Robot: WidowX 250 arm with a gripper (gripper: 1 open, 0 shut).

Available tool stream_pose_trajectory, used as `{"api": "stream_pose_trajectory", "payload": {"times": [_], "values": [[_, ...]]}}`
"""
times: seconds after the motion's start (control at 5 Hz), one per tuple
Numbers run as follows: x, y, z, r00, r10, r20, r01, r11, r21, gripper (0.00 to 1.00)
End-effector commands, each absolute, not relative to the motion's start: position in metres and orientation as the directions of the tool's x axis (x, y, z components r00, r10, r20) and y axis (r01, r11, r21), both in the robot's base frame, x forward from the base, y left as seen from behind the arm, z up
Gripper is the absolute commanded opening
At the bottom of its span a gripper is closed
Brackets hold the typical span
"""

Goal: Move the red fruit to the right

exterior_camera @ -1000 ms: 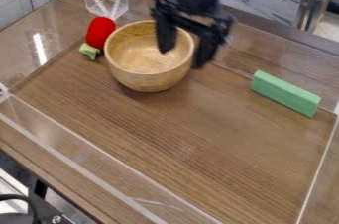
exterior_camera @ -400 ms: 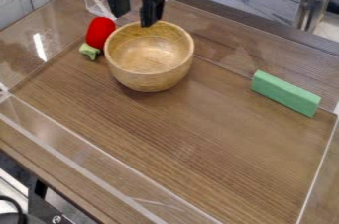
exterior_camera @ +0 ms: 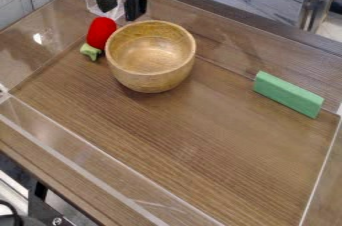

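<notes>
**A:** Up by the far left corner of the surface, what is the claw doing?

**B:** It hangs pointing down, its two dark prongs spread apart with nothing between them. The fruit sits just below and a touch to the left, so I judge the claw is lining up for a grasp from above.

**A:** Where exactly is the fruit?

**B:** Close to the left edge, right against the outer wall of the bowl; whether they touch I cannot tell. Its green cap points down toward the near side.

**A:** Why come from above?

**B:** The bowl crowds the fruit on its right, so a side approach looks blocked. Straight down with wide prongs leaves room on both flanks, though one prong must slip into the narrow gap by the bowl.

**A:** And the goal?

**B:** The fruit has to go right. Bare wood lies beyond the bowl, with a green block near the right edge. Lifting over the bowl seems the likely route; nothing is picked up yet.
</notes>
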State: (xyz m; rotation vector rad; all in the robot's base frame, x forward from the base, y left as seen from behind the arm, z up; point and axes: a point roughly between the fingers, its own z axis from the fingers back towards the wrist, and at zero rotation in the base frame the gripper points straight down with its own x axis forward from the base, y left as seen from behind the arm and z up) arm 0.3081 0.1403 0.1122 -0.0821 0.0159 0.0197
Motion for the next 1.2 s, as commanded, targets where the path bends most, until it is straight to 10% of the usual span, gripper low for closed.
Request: {"api": "stream_pose_trajectory", "payload": {"times": [0.0,1.0], "values": [[0.320,0.161,0.129,0.999,-0.012,0.046,0.015,0.998,-0.055,1.00],[0.346,0.199,0.098,0.996,0.074,0.053,-0.072,0.997,-0.042,1.00]]}}
